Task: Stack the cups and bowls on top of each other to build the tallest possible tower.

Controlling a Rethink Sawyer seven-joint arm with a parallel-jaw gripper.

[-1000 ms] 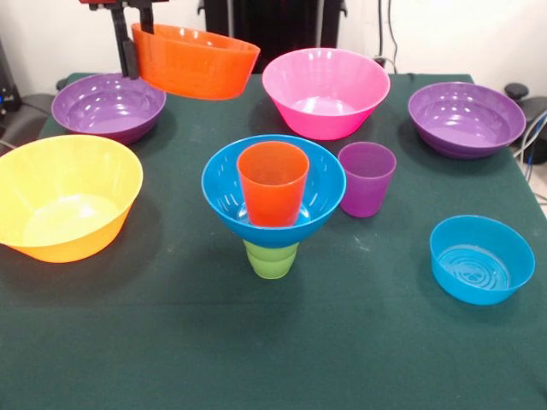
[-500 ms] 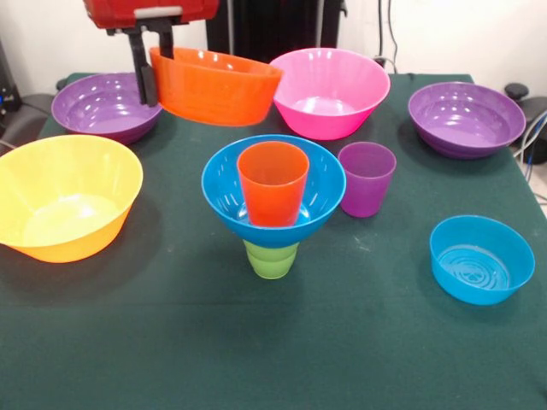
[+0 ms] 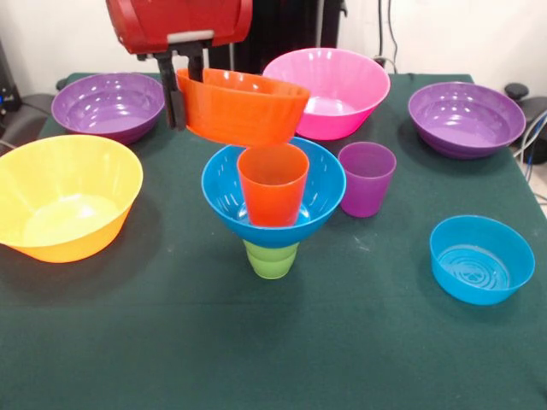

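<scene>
The gripper [image 3: 186, 90] comes down from a red arm housing [image 3: 179, 24] and has its dark fingers [image 3: 176, 107] closed across the rim of the small orange bowl [image 3: 244, 107], one inside the wall and one outside. The bowl hangs clear of everything, tilted with its free side a little lower, just above and behind the orange cup [image 3: 273, 184].

Taking the orange cup as the landmark: it stands upright inside the medium blue bowl [image 3: 320, 192], which sits on the upright green cup [image 3: 272, 258] on the green table cloth [image 3: 273, 350]. This makes the tower so far. The held bowl's lower edge overlaps the far rim of the blue bowl in this view; whether they touch cannot be told.

To the right of the orange cup, just beside the blue bowl's rim, stands the purple cup [image 3: 367, 178]. Behind it is the large pink bowl [image 3: 342, 90], partly covered by the held bowl. Farther right sits a wide purple bowl [image 3: 466, 118], near the cloth's edge, and right and nearer the camera is the small shallow blue bowl [image 3: 481, 259].

Left of the cup lies the large yellow-orange bowl [image 3: 64, 196], reaching the picture's edge, with another wide purple bowl [image 3: 107, 104] behind it. The cloth in front of the green cup is open.
</scene>
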